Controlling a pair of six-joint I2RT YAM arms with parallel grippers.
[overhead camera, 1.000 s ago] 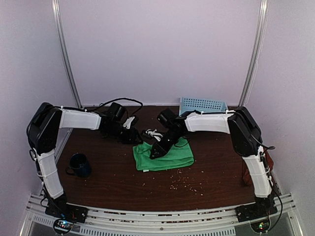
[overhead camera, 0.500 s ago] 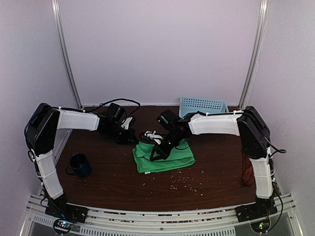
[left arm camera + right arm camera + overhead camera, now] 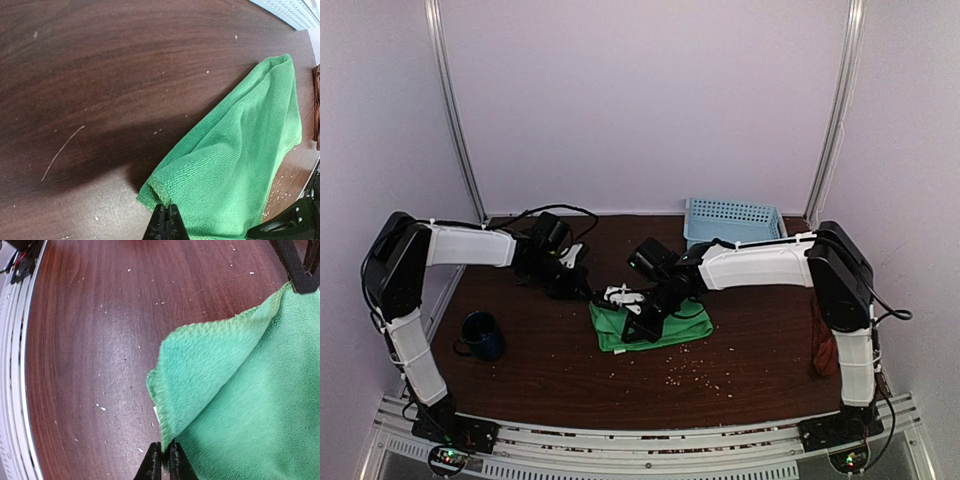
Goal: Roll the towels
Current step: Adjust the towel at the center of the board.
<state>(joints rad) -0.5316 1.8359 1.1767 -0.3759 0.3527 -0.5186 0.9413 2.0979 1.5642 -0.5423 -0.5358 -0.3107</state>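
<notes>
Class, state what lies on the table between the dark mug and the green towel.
Nothing; the top view shows only bare brown table between the mug and the green towel.
</notes>
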